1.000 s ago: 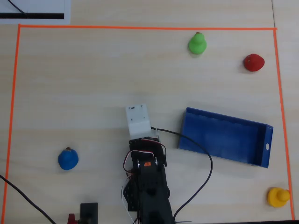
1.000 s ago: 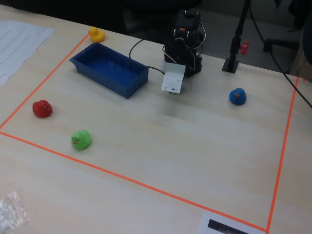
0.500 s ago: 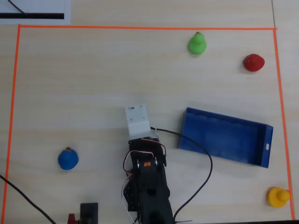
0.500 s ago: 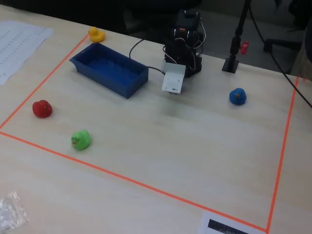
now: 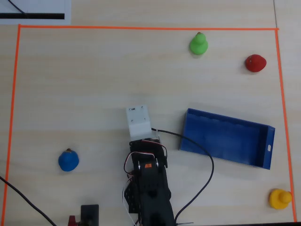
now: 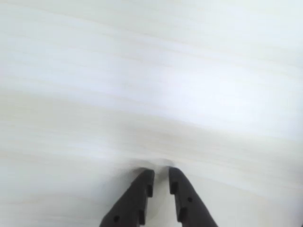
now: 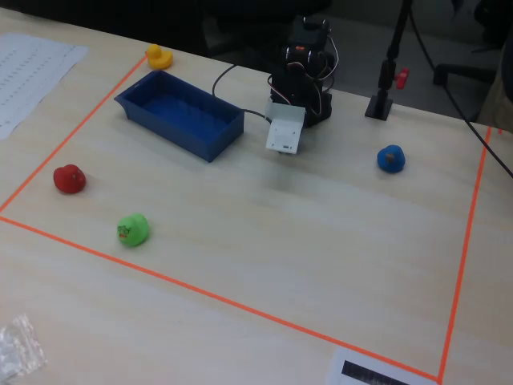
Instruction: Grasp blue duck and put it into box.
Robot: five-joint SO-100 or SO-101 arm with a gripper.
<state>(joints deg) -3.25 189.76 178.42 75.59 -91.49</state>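
The blue duck (image 5: 68, 160) sits on the pale wood table at the left of the overhead view and at the right of the fixed view (image 7: 390, 158), well apart from the arm. The dark-blue box (image 5: 225, 139) lies open, with nothing in it, right of the arm; in the fixed view the box (image 7: 176, 108) is at the upper left. My gripper (image 6: 160, 171) points down over bare table, its black jaws nearly together with only a thin gap and nothing between them. From above, the white wrist housing (image 5: 139, 121) hides it.
A green duck (image 5: 198, 44), a red duck (image 5: 255, 62) and a yellow duck (image 5: 280, 198) stand around the box. Orange tape (image 5: 141, 28) frames the work area. A black cable (image 5: 209, 165) loops beside the arm base. A black stand (image 7: 380, 104) rises behind the blue duck.
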